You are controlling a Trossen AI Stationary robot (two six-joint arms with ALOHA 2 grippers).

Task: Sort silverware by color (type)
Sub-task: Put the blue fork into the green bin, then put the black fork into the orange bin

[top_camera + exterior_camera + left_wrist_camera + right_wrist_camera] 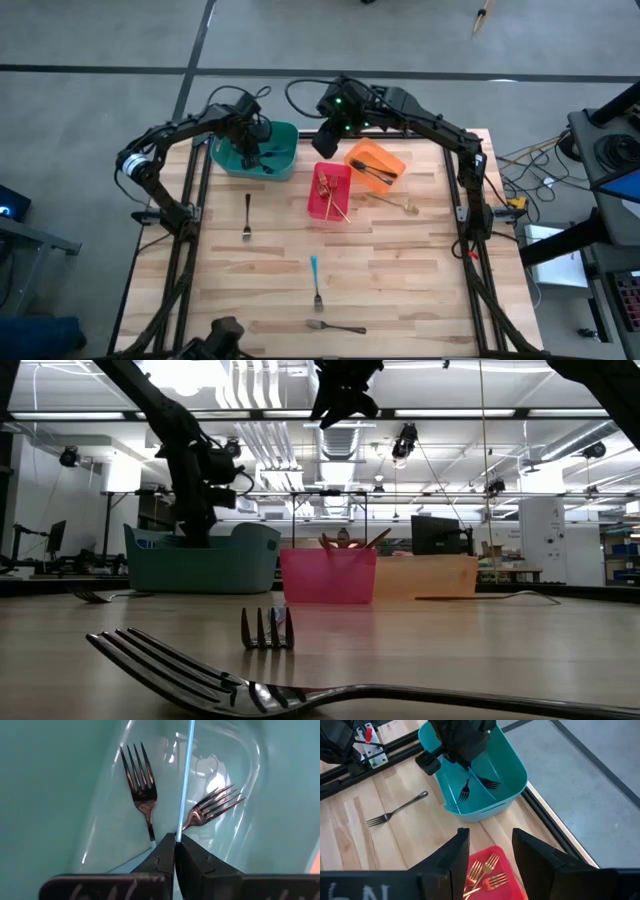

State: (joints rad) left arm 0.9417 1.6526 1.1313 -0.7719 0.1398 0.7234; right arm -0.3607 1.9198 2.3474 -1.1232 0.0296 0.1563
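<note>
The left gripper (175,845) is pinched tight on the thin handle of a light-blue fork (186,775) and hangs inside the teal bin (284,148). Two forks (141,780) lie on the bin floor below it. To do this well, it should open its fingers low down, so the fork drops flat and does not bounce out.

The right gripper (487,851) is partly open and holds nothing. It waits above the red bin (318,205), which has gold forks (481,876) in it. More forks (317,285) lie on the table (420,280), waiting to be sorted.
</note>
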